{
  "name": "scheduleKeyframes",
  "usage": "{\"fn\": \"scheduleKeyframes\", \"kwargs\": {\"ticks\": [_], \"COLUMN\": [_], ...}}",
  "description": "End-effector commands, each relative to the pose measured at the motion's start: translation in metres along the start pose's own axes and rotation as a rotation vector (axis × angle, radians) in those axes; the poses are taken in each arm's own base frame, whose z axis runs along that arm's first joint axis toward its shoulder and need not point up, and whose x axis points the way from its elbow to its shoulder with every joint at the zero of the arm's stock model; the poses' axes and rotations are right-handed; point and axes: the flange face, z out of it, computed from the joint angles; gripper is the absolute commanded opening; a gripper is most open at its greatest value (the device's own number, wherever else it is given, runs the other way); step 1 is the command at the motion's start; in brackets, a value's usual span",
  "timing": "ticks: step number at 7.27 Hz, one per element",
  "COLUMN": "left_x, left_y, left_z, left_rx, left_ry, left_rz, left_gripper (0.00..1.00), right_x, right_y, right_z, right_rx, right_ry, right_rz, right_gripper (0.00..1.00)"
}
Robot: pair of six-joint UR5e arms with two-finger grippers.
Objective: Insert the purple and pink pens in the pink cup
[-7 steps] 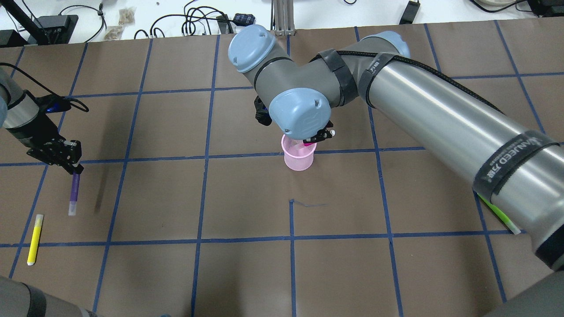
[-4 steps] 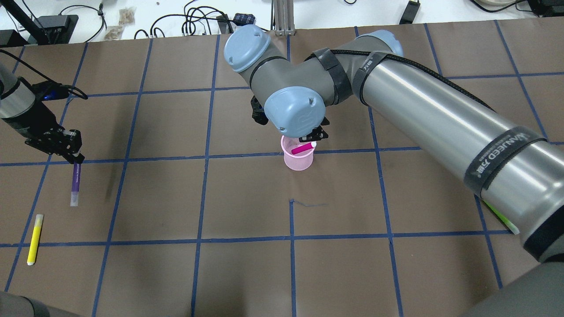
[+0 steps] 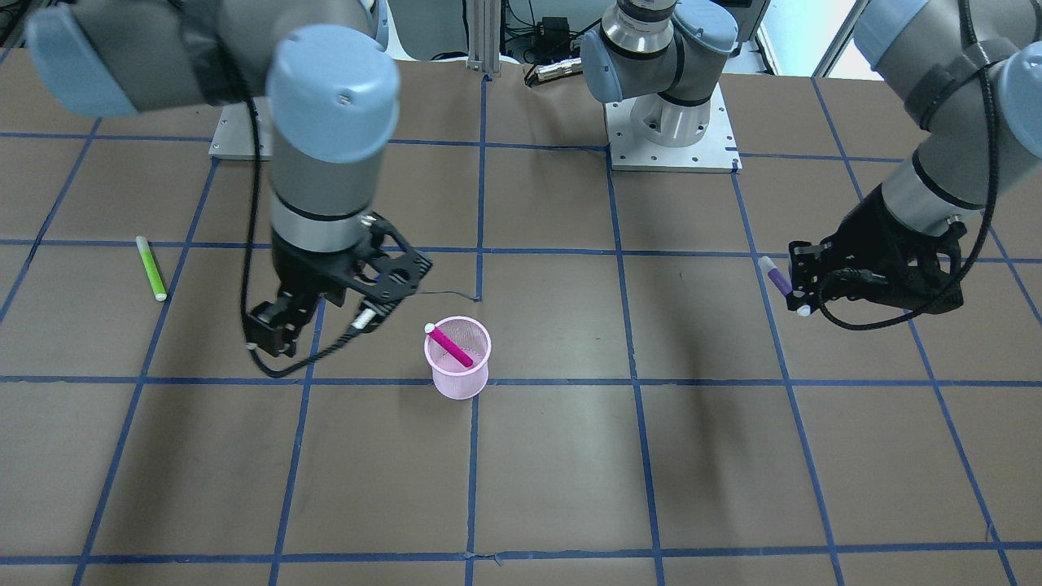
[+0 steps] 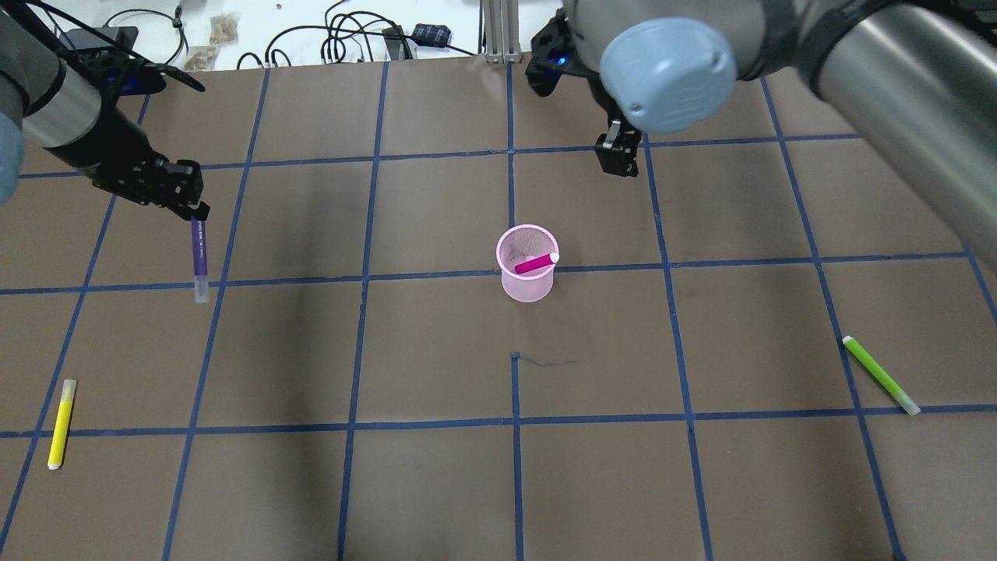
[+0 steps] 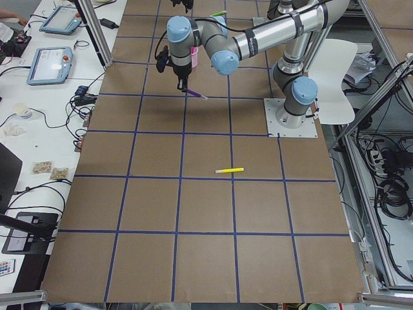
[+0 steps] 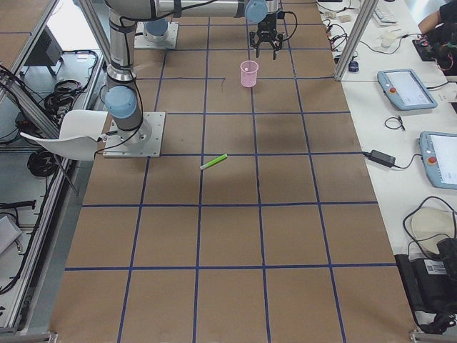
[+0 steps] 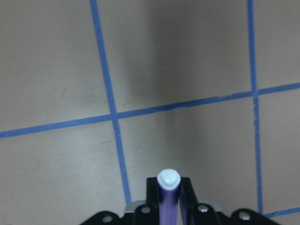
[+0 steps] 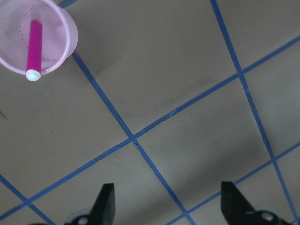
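Front-facing view. The pink cup (image 3: 457, 358) stands upright near mid-desk. The pink pen (image 3: 450, 345) leans inside it, white cap just over the rim, so half the job looks done. The right hand (image 3: 313, 330) hangs raised to one side of the cup, spread wide and empty. It seems to have no further business there. The left hand (image 3: 798, 281) is well apart from the cup, clamped on the purple pen (image 3: 776, 277).

Overhead view. The purple pen hangs below the left hand, gripped at one end, and appears clear of the desk (image 4: 436, 483). I judge the end-grip leaves its length free to drop into the cup. The right hand sits beyond and a little right of the cup, leaving the approach open. A yellow pen (image 4: 61, 425) lies near-left and a green pen (image 4: 880, 374) near-right, neither wanted.

Side views. Too small to add much; the purple pen slants under the left arm's hand.

Left wrist view. The pen's white cap shows between the closed fingers, with only taped grid beyond. The cup is out of sight, so a long carry is likely.

Right wrist view. The fingertips stand wide apart with bare desk between them. The cup and pink pen sit in the upper-left corner.
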Motion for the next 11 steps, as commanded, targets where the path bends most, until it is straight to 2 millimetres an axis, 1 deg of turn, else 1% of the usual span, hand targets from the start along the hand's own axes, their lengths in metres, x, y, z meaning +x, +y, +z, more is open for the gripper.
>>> {"fn": "scheduleKeyframes", "kwargs": {"ticks": [1,2,3,4,5,6,7,8,9,10,11], "left_x": [0.106,0.151,0.187,0.225,0.262,0.289,0.306,0.328,0.341,0.345,0.351], "left_y": [-0.02,-0.026,-0.031,-0.03,-0.025,-0.018,-0.007,0.005,0.008,0.009,0.009], "left_z": [0.001,0.003,0.009,0.018,0.028,0.044,0.066,0.083,0.092,0.101,0.107], "left_rx": [0.146,0.219,0.285,0.342,0.403,0.417,0.418,0.436,0.439,0.427,0.437], "left_ry": [0.02,0.049,0.08,0.106,0.136,0.132,0.037,-0.011,-0.003,-0.006,0.001], "left_rz": [-0.049,-0.128,-0.204,-0.229,-0.305,-0.334,-0.316,-0.286,-0.3,-0.296,-0.285], "left_gripper": [0.0,0.0,0.0,0.0,0.0,0.0,0.0,0.0,0.0,0.0,0.0], "right_x": [0.039,0.037,0.035,0.031,0.024,0.021,0.025,0.026,0.027,0.027,0.027], "right_y": [0.076,0.09,0.095,0.1,0.104,0.103,0.101,0.1,0.099,0.099,0.099], "right_z": [-0.03,-0.045,-0.053,-0.06,-0.061,-0.052,-0.056,-0.054,-0.053,-0.053,-0.053], "right_rx": [0.073,0.087,0.073,0.072,0.076,0.076,0.11,0.12,0.123,0.12,0.12], "right_ry": [-0.14,-0.177,-0.182,-0.176,-0.182,-0.193,-0.176,-0.163,-0.168,-0.159,-0.159], "right_rz": [0.388,0.594,0.806,0.861,0.872,0.902,0.903,0.903,0.9,0.888,0.887], "right_gripper": [0.84,0.91,0.95,1.0,1.0,1.0,1.0,1.0,1.0,1.0,1.0]}}
